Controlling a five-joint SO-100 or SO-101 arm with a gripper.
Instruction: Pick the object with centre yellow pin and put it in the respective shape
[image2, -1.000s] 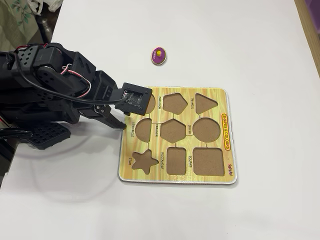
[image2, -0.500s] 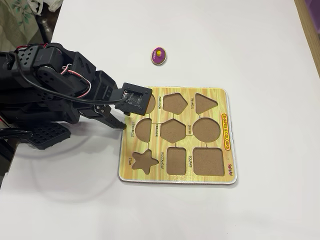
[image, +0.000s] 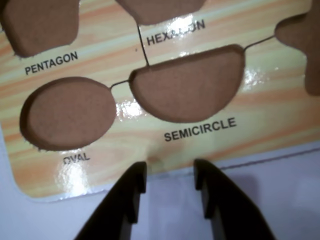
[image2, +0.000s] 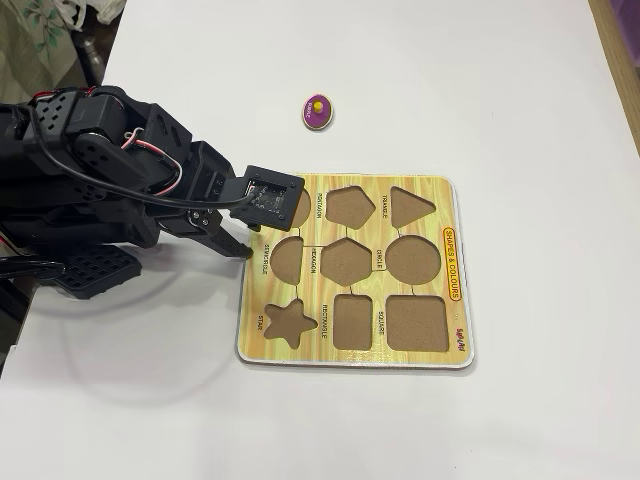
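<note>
The purple oval piece with a yellow knob (image2: 318, 111) lies alone on the white table, beyond the board's far edge in the fixed view. It is out of the wrist view. The yellow wood-grain puzzle board (image2: 440, 190) holds the oval recess (image: 67, 112), which in the fixed view is mostly covered by the wrist camera, with only a sliver (image2: 304, 208) showing. My gripper (image: 170, 167) is open and empty, hovering at the board's left edge (image2: 243, 250) beside the SEMICIRCLE recess (image: 187, 85). It is far from the purple piece.
The other cutouts are all empty: pentagon (image2: 351, 205), triangle (image2: 410, 207), hexagon (image2: 346, 261), circle (image2: 413, 260), star (image2: 289, 322), rectangle (image2: 352, 321) and square (image2: 415, 322). The black arm (image2: 110, 165) fills the left side. White table lies around the board.
</note>
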